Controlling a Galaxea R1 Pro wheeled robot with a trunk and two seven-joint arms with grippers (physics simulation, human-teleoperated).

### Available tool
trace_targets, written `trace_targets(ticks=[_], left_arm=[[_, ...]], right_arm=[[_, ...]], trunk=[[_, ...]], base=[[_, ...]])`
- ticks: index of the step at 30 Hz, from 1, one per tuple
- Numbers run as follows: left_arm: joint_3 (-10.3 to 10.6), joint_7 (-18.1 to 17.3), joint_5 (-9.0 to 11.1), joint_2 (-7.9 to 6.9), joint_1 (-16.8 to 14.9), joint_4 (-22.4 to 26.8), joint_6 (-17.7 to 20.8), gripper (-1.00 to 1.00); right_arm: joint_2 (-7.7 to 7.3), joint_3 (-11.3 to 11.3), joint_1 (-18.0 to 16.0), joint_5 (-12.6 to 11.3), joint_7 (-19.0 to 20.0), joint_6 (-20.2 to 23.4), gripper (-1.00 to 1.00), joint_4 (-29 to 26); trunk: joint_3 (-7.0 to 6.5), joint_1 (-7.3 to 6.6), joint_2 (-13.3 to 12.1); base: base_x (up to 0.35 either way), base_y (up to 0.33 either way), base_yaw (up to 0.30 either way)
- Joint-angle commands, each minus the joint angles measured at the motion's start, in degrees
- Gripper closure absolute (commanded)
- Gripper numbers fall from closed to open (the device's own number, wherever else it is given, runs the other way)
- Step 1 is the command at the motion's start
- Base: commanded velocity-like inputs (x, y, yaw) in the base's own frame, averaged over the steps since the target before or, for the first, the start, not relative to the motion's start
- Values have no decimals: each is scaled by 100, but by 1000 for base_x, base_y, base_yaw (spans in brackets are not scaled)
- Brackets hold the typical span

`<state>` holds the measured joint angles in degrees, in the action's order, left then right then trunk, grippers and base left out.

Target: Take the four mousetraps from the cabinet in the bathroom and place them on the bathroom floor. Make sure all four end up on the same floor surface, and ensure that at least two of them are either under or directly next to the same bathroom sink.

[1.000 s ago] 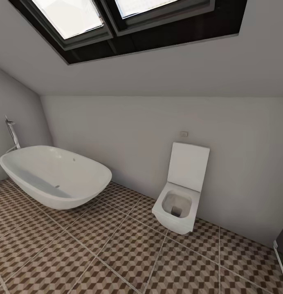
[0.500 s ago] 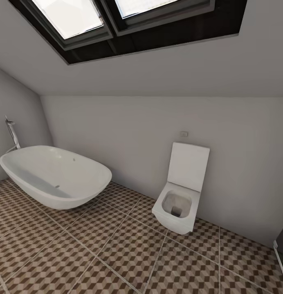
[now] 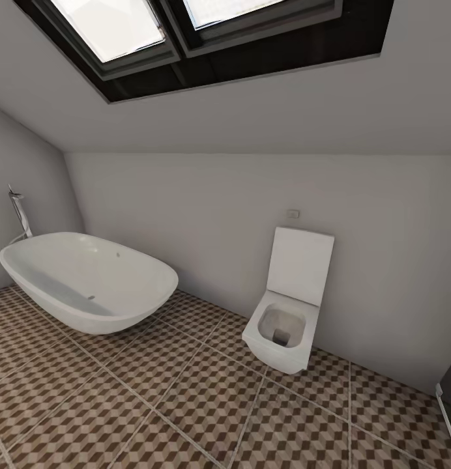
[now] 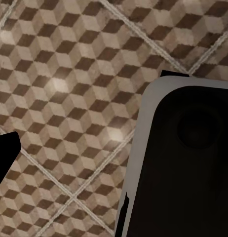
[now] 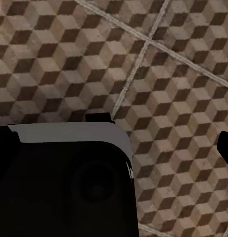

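Head view unchanged: bathtub left of toilet, so we idle; end effector states: cannot tell; cabinet search pending.

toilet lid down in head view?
No, the toilet has its lid raised against the wall, leaving the square bowl open, with the bathtub off to its side.
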<state>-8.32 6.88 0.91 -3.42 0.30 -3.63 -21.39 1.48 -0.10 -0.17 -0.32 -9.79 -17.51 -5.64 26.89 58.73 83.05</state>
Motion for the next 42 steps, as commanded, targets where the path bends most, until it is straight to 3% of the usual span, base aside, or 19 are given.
trace_targets(ticks=[1,42], left_arm=[[-23,-3,9,-1,-4,-10,-32,-100],[-27,-3,8,-1,-4,-13,-32,-100]], right_arm=[[2,1,-1,-3,-18,-16,-100,2],[2,1,-3,-3,-16,-16,-100,2]], trunk=[[4,0,3],[4,0,3]], base=[[0,0,0],[0,0,0]])
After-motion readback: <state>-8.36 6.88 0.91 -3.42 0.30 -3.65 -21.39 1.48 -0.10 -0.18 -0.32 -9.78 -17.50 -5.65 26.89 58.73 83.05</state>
